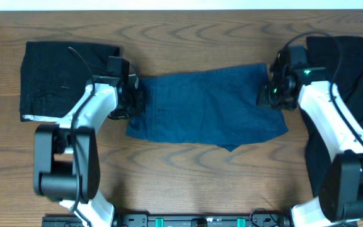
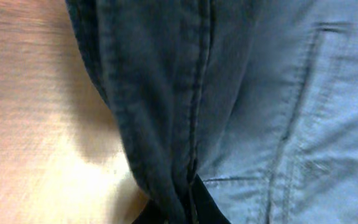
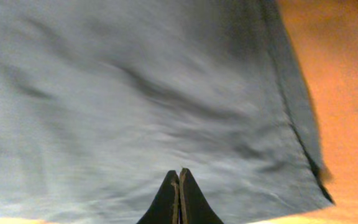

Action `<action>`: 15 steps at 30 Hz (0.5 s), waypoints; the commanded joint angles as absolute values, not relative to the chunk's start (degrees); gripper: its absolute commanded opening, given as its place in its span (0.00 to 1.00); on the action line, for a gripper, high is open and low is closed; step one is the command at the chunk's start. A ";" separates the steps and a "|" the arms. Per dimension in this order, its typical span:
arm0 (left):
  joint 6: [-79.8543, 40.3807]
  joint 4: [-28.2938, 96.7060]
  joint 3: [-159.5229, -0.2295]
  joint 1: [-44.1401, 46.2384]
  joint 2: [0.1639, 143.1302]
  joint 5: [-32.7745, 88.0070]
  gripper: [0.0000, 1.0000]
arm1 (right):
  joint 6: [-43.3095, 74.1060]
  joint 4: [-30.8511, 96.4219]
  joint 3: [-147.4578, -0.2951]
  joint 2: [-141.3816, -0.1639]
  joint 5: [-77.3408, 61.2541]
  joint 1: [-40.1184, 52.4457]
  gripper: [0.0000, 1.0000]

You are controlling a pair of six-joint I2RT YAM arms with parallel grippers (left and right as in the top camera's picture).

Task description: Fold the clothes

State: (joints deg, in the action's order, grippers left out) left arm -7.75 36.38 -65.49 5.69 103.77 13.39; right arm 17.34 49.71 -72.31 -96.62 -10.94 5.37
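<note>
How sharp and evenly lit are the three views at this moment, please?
Overhead: sharp and evenly lit, with no glare on the table. Left wrist: the blue garment fills the frame at close range, slightly soft but with readable stitching, and the wood beside it looks pale and blurred. Right wrist: the same cloth is smeared with blur, and the wood has a warm orange cast.

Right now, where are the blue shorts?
Overhead view: the blue shorts lie spread mid-table, held at the left end by the left fingers, the right fingers empty above the cloth. A folded black garment lies to their left, a black pile to their right.
</note>
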 commanded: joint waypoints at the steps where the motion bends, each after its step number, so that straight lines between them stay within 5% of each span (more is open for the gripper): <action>1: -9.19 37.63 -66.37 5.89 97.12 13.76 0.06 | 16.69 49.69 -74.39 -95.26 -20.43 6.28 0.01; 15: -14.28 39.88 -66.41 5.89 83.35 13.89 0.06 | 18.87 37.87 -67.02 -96.36 -24.91 19.68 0.01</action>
State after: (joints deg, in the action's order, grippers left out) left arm -11.84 39.90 -65.49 5.85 84.60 13.61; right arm 17.74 39.46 -68.73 -95.90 -22.26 16.78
